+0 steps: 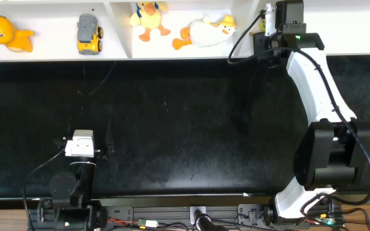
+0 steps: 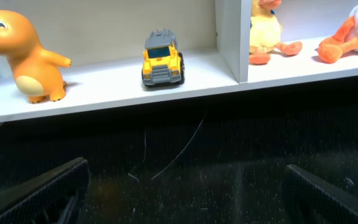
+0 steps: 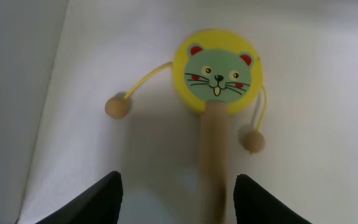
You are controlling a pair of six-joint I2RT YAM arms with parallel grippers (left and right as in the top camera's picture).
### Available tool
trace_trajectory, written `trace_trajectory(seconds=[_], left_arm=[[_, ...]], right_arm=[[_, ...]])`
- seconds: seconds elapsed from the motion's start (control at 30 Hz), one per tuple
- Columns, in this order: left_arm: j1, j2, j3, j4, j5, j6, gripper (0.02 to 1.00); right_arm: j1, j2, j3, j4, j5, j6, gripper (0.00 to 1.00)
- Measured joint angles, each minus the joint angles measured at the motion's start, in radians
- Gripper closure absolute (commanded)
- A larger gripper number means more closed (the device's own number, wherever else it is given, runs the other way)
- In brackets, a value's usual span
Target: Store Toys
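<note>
The drum rattle (image 3: 217, 73) lies flat on the white shelf (image 3: 328, 56) with its cat face up. It is in the box at the far right end. Its wooden stick points back between the two fingers of the right gripper (image 3: 178, 190). The fingers are spread wide, one on each side of the stick, and they do not pinch it. So I think the rattle is let go and sits in its own spot.

The other toys each have a place too. The orange dinosaur (image 1: 8, 33) and the yellow truck (image 1: 89, 33) share one box. The sitting duck (image 1: 149, 18) and the lying duck (image 1: 204, 32) share the next. The rattle gets the box beside them, I think so that nothing is piled up.

The right arm (image 1: 313, 83) is stretched long across the black table (image 1: 185, 115). Its wrist is over the shelf and looks down on the rattle. It should lift straight up, I think, or a finger could catch a little bead string.

The left arm (image 1: 76, 183) is folded low by its base. The left gripper (image 2: 185, 186) is wide too — it holds nothing and faces the shelf.
</note>
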Motion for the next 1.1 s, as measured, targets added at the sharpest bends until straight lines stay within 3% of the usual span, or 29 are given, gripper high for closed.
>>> trace_trajectory(seconds=[0.07,0.2,0.4,0.53,0.73,0.93,1.0,1.1], left_arm=[[0.000,0.000,0.000,0.000,0.000,0.000,0.023],[0.000,0.000,0.000,0.000,0.000,0.000,0.020],[0.000,0.000,0.000,0.000,0.000,0.000,0.020],[0.000,-0.001,0.000,0.000,0.000,0.000,0.020],[0.000,-0.002,0.000,0.000,0.000,0.000,0.020],[0.000,-0.002,0.000,0.000,0.000,0.000,0.020],[0.000,-0.002,0.000,0.000,0.000,0.000,0.020],[0.000,-0.002,0.000,0.000,0.000,0.000,0.020]], right_arm=[[0.001,0.000,0.001,-0.030,0.000,0.008,0.308],[0.009,-0.037,-0.014,-0.103,0.019,0.021,0.003],[0.015,-0.331,-0.238,-0.129,0.089,0.023,0.009],[-0.017,-0.578,-0.401,-0.230,0.150,0.078,0.005],[-0.186,-0.707,-0.497,-0.470,0.224,0.130,0.003],[-0.331,-0.700,-0.499,-0.583,0.349,0.119,0.007],[-0.364,-0.700,-0.500,-0.561,0.350,0.127,0.005],[-0.384,-0.698,-0.500,-0.445,0.263,0.155,0.005]])
